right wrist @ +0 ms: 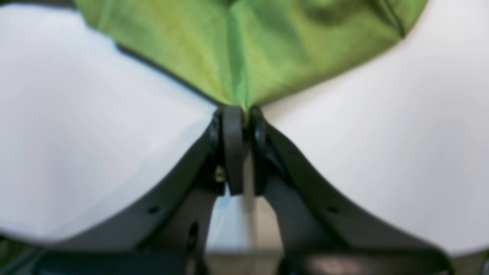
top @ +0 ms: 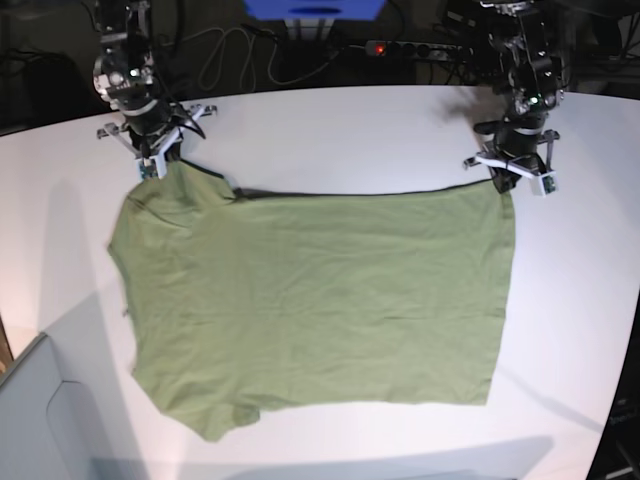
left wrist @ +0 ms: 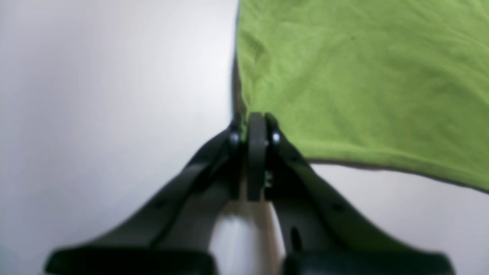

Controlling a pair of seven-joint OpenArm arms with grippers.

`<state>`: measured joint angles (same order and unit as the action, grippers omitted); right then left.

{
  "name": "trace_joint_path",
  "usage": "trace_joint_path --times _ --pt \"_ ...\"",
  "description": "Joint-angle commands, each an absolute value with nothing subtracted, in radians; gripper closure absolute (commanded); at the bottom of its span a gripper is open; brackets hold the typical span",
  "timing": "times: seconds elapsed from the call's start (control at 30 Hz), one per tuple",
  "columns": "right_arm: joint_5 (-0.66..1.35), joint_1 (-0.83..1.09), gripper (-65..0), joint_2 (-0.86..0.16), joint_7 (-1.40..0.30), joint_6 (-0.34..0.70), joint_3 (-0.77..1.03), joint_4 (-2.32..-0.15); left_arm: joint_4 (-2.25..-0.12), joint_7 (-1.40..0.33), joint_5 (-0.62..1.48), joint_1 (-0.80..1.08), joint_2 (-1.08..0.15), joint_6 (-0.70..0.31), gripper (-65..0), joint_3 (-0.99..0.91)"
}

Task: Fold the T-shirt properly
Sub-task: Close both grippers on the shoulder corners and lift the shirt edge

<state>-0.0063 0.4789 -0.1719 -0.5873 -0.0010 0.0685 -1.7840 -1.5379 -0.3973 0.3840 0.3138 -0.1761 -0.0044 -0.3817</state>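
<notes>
Both claws — left claw [left wrist: 255, 116] and right claw [right wrist: 240, 109] — are clamped on the T-shirt's [top: 320, 300] far corners, so uneven pulling could skew the fold.

white table [top: 330, 125], green t-shirt [top: 320, 300] spread flat on it

T-shirt [top: 310, 300] spread flat on white table [top: 340, 130] — olive green, lightly wrinkled. Right gripper [top: 158, 160] at far-left corner of cloth, left gripper [top: 506, 180] at far-right corner — both touching fabric edge. Cables, power strip [top: 410, 48] beyond table.
</notes>
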Motion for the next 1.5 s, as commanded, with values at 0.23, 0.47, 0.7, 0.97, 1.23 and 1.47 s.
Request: trace_joint_path --times 0.23,0.47,0.7,0.97,1.23,1.47 --pt "-0.071 0.588 -0.1 -0.197 -0.608 0.008 0.070 -1.985 -1.566 -0.421 0.383 0.364 -0.185 -0.001 0.0 -0.398" --pt "-0.183 0.624 -0.1 -0.196 -0.608 0.008 0.070 -2.028 -1.693 -0.429 0.383 0.452 -0.176 -0.001 0.0 -0.446" --pt "-0.185 0.639 -0.1 -0.199 -0.605 0.008 0.070 -2.037 -1.816 -0.430 0.383 0.539 -0.174 -0.001 0.0 -0.447" --pt "-0.185 0.673 -0.1 -0.194 -0.504 0.010 0.070 -2.097 -1.870 -0.424 0.383 0.591 -0.160 -0.001 0.0 -0.469" --pt "-0.180 0.567 -0.1 -0.191 -0.512 0.010 0.064 -2.087 -1.860 -0.430 0.375 0.518 -0.166 -0.001 0.0 -0.492" --pt "-0.180 0.458 -0.1 -0.191 -0.513 0.010 0.062 -2.045 -1.844 -0.433 0.374 0.426 -0.162 -0.001 0.0 -0.490"
